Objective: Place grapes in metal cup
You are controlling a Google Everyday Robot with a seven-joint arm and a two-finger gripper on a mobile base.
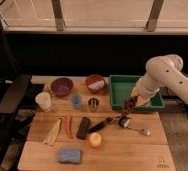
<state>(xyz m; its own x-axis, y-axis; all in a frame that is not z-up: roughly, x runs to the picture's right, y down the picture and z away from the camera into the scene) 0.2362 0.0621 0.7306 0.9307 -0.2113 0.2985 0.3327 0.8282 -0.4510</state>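
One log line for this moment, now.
end effector: grips dark red-purple grape bunch | location: aloft beside green tray | small silver metal cup: not yet reached

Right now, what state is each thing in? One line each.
gripper: shut on the grapes, above the green tray's front left corner
grapes: held, hanging in the air
metal cup: upright, no grapes inside
blue cup: upright
white cup: upright
red bowl: upright, something white inside
purple bowl: upright
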